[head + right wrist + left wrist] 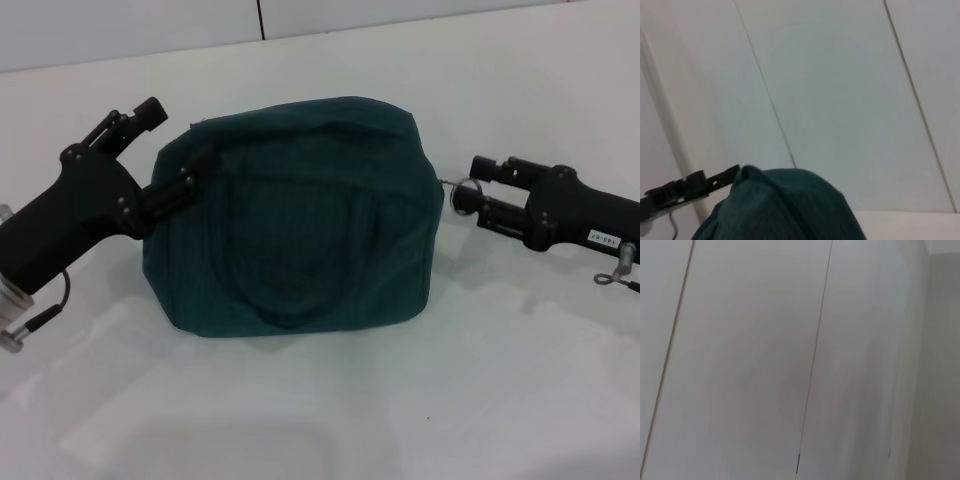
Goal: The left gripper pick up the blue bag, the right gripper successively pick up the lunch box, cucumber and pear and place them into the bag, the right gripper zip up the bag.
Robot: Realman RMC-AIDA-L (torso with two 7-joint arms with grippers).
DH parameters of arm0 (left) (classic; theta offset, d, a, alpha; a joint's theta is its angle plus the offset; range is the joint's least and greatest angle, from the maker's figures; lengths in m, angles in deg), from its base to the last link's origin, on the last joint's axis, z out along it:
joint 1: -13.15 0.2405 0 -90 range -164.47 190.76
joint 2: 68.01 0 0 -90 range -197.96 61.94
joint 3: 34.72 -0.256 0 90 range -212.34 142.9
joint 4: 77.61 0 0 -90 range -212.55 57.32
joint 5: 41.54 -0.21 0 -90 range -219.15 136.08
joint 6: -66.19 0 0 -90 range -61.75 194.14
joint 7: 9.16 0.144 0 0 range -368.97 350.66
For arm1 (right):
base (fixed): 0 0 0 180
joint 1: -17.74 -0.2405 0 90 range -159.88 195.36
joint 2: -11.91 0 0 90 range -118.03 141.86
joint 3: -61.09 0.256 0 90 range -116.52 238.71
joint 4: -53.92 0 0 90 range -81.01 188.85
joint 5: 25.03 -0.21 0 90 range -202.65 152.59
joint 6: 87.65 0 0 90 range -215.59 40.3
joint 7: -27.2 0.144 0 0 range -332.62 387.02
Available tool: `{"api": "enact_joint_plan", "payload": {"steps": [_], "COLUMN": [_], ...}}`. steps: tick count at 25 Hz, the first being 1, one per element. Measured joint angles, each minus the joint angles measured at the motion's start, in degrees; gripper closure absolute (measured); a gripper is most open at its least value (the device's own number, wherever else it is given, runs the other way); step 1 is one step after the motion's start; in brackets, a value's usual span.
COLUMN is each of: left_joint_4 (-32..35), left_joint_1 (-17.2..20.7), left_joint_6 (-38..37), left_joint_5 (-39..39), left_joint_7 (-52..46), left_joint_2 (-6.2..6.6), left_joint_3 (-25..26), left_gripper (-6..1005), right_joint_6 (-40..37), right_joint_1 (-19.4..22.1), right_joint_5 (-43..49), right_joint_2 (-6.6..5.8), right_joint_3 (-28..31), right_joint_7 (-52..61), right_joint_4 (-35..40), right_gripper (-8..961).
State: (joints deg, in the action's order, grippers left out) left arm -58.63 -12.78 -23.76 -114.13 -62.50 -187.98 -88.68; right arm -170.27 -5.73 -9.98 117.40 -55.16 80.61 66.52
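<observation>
Blue bag (300, 220): sat on the white table (350, 400), roughly centre; top closed and rounded; one handle lay in a loop down its front face; the right wrist view caught only its upper edge (785, 205) against the pale wall panels (840, 100).

Left gripper (188, 178): at the bag's left upper corner; fingers pressed into the fabric there but wide open; black wrist angled down and outward; also seen far off in the right wrist view (690, 185), beside the bag's edge.

Right gripper (478, 190): just off the bag's right side, level with its top; fingers part open, the metal ring pull (464, 194) looped around one of them.

Left wrist view: wall panels (740, 360) only.
</observation>
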Motion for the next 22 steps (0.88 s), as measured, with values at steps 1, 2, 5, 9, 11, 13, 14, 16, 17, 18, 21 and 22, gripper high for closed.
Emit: {"api": "enact_joint_plan", "payload": {"steps": [1,2,5,9,11,13,14,16,17,18,21,22], "left_joint_4": [0.0,0.0,-0.1,-0.1,-0.1,-0.1,-0.1,-0.3,-0.4,-0.5,-0.6,-0.6], "left_joint_1": [-0.1,-0.2,-0.3,-0.5,-0.5,-0.6,-0.7,-1.0,-1.2,-1.2,-1.3,-1.2], "left_joint_6": [0.1,0.1,0.1,0.1,0.1,0.1,0.1,0.1,0.0,0.0,-0.2,-0.9], "left_joint_5": [0.0,0.0,0.0,0.0,0.0,0.0,0.0,0.0,0.0,0.0,0.0,0.0], "left_joint_7": [0.0,0.0,0.0,-0.1,-0.1,-0.1,-0.1,-0.1,0.0,0.0,0.0,0.1], "left_joint_2": [0.0,0.0,0.0,0.0,0.0,0.0,0.0,0.0,-0.03,-0.05,-0.06,-0.07], "left_joint_3": [0.0,0.0,0.0,0.0,0.0,0.0,0.0,0.0,0.0,0.0,0.0,0.0], "left_gripper": [107,107,107,107,107,107,107,107,107,107,108,108], "right_joint_6": [-0.1,-0.3,-1.8,-5.8,-6.5,-6.7,-6.8,-6.9,-7.0,-7.2,-8.9,-10.0], "right_joint_1": [-0.4,-0.6,-1.5,-2.1,-2.1,-2.2,-2.2,-2.3,-2.4,-2.4,-2.5,-2.5], "right_joint_5": [1.1,1.8,4.5,6.9,7.0,7.0,7.0,7.1,7.2,7.2,7.2,7.2], "right_joint_2": [-0.42,-0.79,-2.68,-5.47,-6.35,-6.81,-6.94,-7.04,-7.05,-7.05,-7.04,-7.04], "right_joint_3": [0.0,0.1,0.1,0.1,0.1,0.5,0.9,1.5,1.6,1.6,1.7,1.8], "right_joint_7": [0.7,1.3,4.4,7.5,8.5,9.9,10.7,12.2,12.6,12.5,10.3,9.2], "right_joint_4": [0.0,0.0,0.0,-0.5,-0.5,-0.6,-0.6,-0.6,-0.6,-0.6,-0.6,-0.7], "right_gripper": [394,394,394,395,395,395,395,395,394,394,394,394]}}
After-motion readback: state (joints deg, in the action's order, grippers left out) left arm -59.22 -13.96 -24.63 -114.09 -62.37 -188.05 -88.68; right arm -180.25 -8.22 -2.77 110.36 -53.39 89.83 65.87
